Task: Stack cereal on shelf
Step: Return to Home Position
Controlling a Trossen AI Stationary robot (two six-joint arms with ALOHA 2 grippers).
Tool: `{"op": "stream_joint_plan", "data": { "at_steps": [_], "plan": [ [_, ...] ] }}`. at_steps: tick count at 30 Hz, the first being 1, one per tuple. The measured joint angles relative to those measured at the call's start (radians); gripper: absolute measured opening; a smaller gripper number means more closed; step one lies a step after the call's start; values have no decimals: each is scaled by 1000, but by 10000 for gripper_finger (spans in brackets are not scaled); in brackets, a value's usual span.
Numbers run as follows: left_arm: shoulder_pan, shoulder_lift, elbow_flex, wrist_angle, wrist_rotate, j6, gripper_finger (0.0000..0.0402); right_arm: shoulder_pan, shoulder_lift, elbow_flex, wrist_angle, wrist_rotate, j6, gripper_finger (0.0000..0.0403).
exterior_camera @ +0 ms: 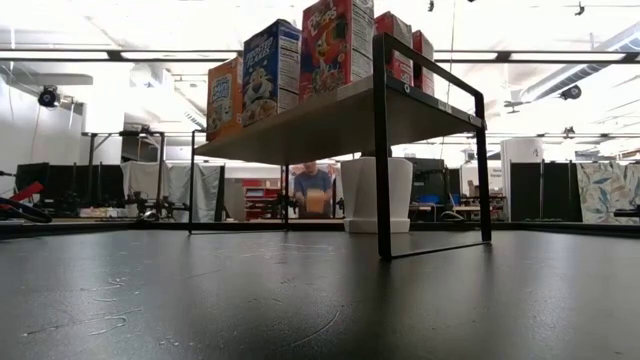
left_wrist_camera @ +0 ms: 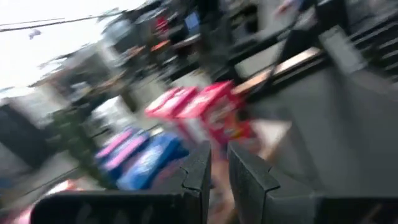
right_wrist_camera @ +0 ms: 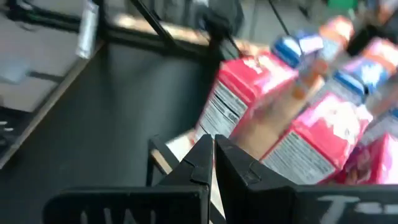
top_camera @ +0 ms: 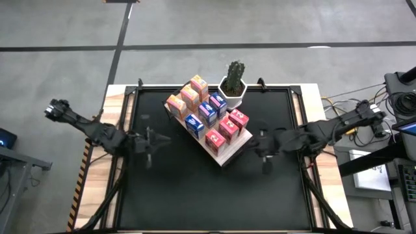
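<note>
The shelf, a light-wood board on black metal legs, stands slantwise at the middle of the black table. Cereal boxes stand upright on it in three rows: orange at the far left, blue in the middle, red at the near right; the low view shows them from below. My left gripper hovers left of the shelf, its fingers nearly together with nothing between them, pointing at the red boxes. My right gripper hovers right of the shelf, shut and empty, facing the red boxes.
A cactus in a white pot stands on the table just behind the shelf's back right side. Black rails frame the tabletop. Bare black table lies in front of the shelf. A person sits in the room beyond.
</note>
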Motion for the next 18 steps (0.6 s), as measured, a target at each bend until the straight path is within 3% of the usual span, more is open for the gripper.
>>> {"op": "stream_joint_plan", "data": {
  "at_steps": [3,5,18],
  "plan": [
    [0,-79,-23,-31,156,-49,37,0,-97,-97,92,-34,-71,9],
    [-1,-129,-56,-33,205,-66,37,0,-161,-151,131,-39,-109,9],
    [0,-429,-242,-10,211,-124,37,0,-468,-375,229,-61,-196,9]
  ]
}}
